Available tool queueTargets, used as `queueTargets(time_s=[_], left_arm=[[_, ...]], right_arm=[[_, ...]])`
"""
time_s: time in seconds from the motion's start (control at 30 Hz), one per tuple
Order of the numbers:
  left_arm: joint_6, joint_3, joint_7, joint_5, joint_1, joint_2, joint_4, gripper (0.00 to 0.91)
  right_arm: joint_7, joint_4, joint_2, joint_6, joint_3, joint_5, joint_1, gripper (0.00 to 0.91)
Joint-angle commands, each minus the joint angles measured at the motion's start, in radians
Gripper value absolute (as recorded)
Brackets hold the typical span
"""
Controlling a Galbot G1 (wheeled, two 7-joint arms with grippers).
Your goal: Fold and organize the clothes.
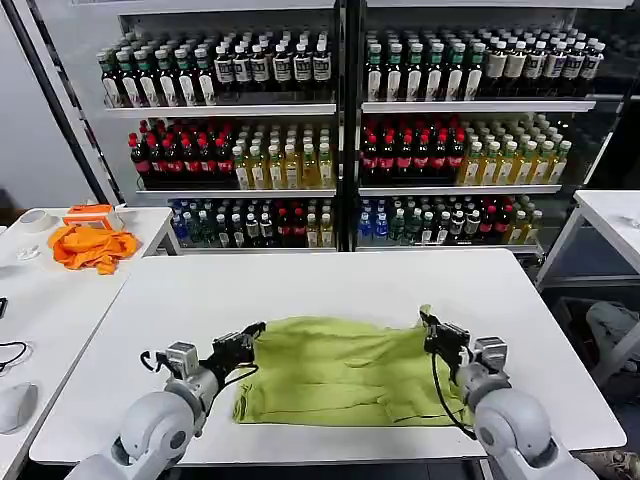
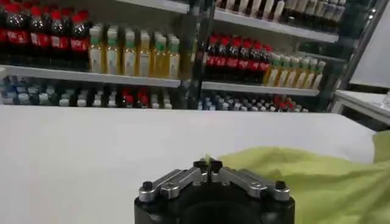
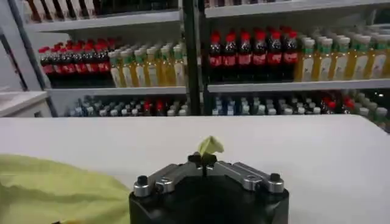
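right gripper: fingers pinched closed on a far corner of the T-shirt, a tuft poking up past the tips
left gripper: clamped on the other far corner
T-shirt: on the white table, slung between both grippers
handling: looks light, thin, floppy; corner grips suit it, edge may slip

White work table in front, second white table at left with orange cloth, third table at right, glass-door drink shelves full of bottles behind
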Motion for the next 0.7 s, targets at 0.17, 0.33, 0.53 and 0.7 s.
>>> queueTargets(time_s=[0.17,0.33,0.53,0.7], left_arm=[[0.023,-0.026,0.038,0.019,0.088,0.085,-0.028,0.02],[0.03,-0.005,0.046,0.085,0.087,0.074,-0.02,0.02],[0.028,0.012,0.069,0.152,0.089,0.077,0.003,0.766],[0.048,0.016,0.054,0.208,0.085,0.064,0.005,0.907]], right_arm=[[-0.003,0.052,-0.007,-0.003,0.073,0.002,-0.141,0.0],[0.0,0.048,0.017,-0.015,0.068,-0.02,-0.173,0.0],[-0.002,0.021,0.048,-0.035,0.063,-0.064,-0.216,0.907],[0.03,0.018,0.082,-0.041,0.044,-0.082,-0.215,0.907]])
